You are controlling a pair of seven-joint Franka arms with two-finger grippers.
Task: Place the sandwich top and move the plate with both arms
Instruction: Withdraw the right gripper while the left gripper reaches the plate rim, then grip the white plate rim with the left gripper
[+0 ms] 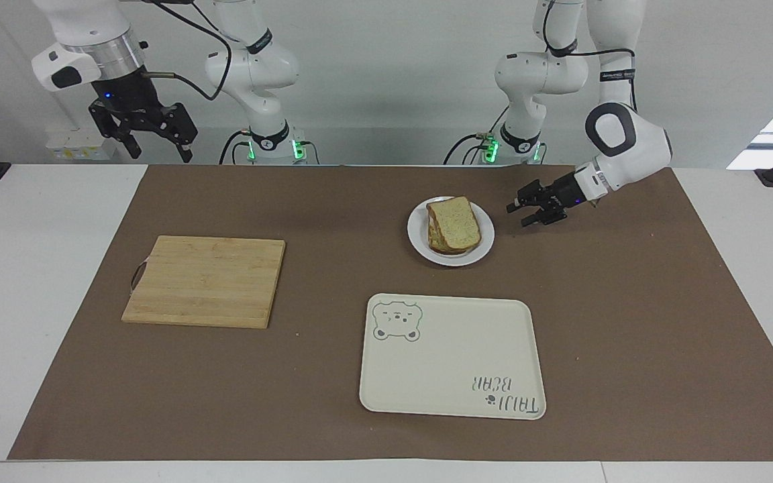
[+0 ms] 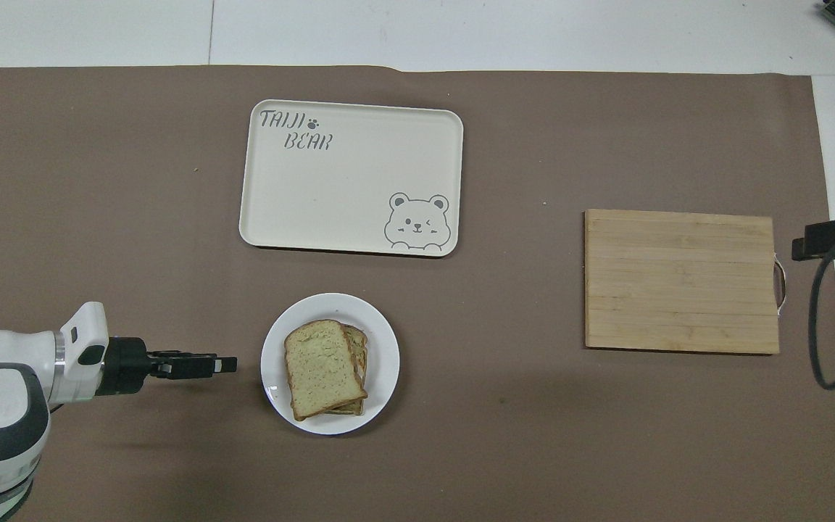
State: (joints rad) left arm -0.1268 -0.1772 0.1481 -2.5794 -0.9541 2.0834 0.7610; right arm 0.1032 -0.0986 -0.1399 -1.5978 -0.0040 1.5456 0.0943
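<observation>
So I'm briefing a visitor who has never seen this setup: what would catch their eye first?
Probably the sandwich top, stacked on other slices on the plate, with the left gripper low beside it, not touching. Next, the tray with its bear print, farther from the robots than the plate, and the right gripper held high at its arm's end.

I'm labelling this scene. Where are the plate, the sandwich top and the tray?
plate (image 2: 385, 362), overhead view, bare white rim toward the cutting board's end.
sandwich top (image 2: 322, 368), overhead view, middle of the speckled upper face.
tray (image 1: 450, 359), facing view, plain middle of its floor.
</observation>
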